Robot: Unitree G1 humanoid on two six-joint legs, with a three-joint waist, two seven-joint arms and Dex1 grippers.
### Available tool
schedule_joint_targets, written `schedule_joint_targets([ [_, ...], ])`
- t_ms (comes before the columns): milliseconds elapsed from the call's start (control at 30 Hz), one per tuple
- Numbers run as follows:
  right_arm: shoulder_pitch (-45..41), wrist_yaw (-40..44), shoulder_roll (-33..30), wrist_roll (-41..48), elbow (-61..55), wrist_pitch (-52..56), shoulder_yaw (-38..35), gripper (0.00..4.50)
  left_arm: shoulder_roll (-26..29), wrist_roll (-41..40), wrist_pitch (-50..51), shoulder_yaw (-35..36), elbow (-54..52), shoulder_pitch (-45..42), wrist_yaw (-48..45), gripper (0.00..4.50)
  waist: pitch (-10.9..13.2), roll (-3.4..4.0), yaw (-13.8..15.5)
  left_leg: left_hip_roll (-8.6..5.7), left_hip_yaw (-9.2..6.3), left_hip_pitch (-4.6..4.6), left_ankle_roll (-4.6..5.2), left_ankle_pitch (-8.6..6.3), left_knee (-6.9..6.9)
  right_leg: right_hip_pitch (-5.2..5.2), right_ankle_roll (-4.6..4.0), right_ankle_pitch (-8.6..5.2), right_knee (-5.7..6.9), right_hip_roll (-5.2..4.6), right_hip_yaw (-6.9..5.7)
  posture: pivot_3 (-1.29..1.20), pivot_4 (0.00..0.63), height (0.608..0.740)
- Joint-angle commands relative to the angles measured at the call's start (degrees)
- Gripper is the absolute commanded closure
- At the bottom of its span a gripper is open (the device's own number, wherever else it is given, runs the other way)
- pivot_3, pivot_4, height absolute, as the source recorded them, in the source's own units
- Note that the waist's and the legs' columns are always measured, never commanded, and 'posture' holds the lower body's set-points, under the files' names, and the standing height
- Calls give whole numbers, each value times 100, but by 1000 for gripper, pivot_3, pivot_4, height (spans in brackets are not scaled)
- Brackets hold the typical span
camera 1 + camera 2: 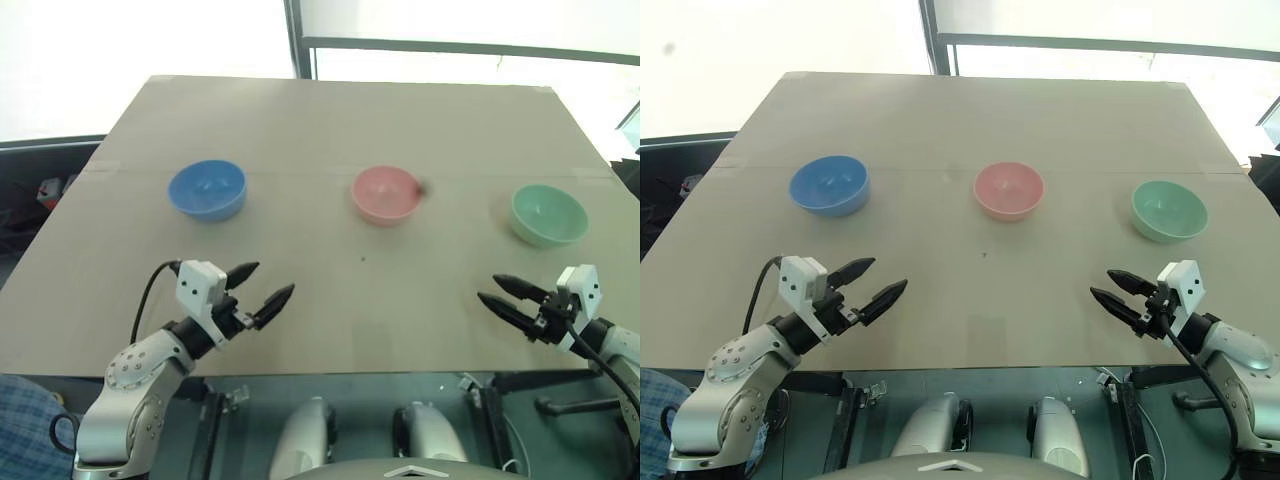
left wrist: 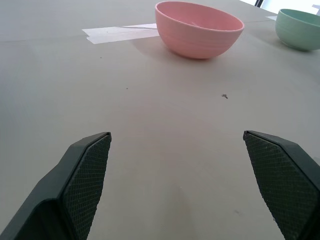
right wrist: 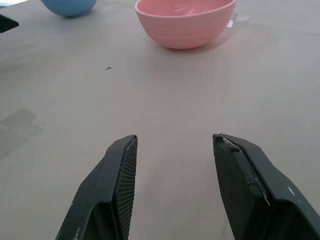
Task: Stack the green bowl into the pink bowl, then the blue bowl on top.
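Right eye view: green bowl [image 1: 1169, 210] sits beyond the right gripper [image 1: 1109, 284] (fingers parted, empty). Approach its near rim squarely. Left gripper [image 1: 880, 277] gapes wide, empty.

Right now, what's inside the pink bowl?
Nothing: the pink bowl sits empty on the table, its inner surface bare in the head views. What lies beneath its base is covered.

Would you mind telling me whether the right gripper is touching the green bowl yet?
Apart. The left eye view shows bare table between the right gripper and the green bowl, and its jaws stand open around nothing.
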Motion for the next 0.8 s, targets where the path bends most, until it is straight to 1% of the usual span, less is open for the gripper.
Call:
schedule_joint_targets([
  [33,-47,21,-26,-1,15,-202,-118,1975,32,-103,-141,81,-230,-41,-20,0,0,0,0,0,0,0,0,0,0,0,0,0,0,1,0,0,150,740],
  [133,-107,-4,-21,-97,96,-330,-68,1975,33,-327,-68,168,-201,-145,-47,0,0,0,1,0,0,0,0,0,1,1,0,0,0,14,1,0,150,740],
  [267,-95,-1,-1,-11,15,-319,-77,1975,43,-496,-118,247,-227,-136,-87,0,0,0,-2,0,0,1,0,0,1,1,3,2,0,17,2,0,150,740],
  [800,-190,-3,-21,-29,55,-348,-30,1975,68,-464,-173,182,-182,-151,-152,0,0,0,0,0,2,2,-1,1,1,2,4,2,0,24,-8,0,150,740],
])
